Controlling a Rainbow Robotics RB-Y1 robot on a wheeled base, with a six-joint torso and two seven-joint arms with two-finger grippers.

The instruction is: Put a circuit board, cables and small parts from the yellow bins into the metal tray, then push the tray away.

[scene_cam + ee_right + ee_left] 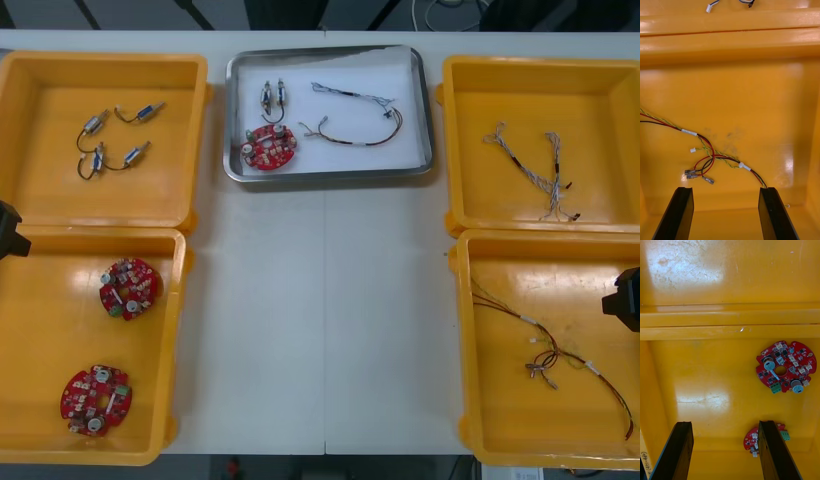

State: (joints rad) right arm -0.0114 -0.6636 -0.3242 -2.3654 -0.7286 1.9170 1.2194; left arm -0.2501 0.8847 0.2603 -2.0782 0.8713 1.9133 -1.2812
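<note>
The loaded metal tray [330, 176] sits at twelve o'clock. It is probably light, stiff and slippery, best pushed at its near rim. The left gripper [725, 423] at nine o'clock and the right gripper [725, 189] at three both hang spread.

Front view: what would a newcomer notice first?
The metal tray at the far middle of the table, already holding a red circuit board, small metal parts and a cable. Nearer, the yellow left near bin has two more boards, and the right near bin a red and yellow cable. The left gripper and right gripper hover open over those bins.
</note>
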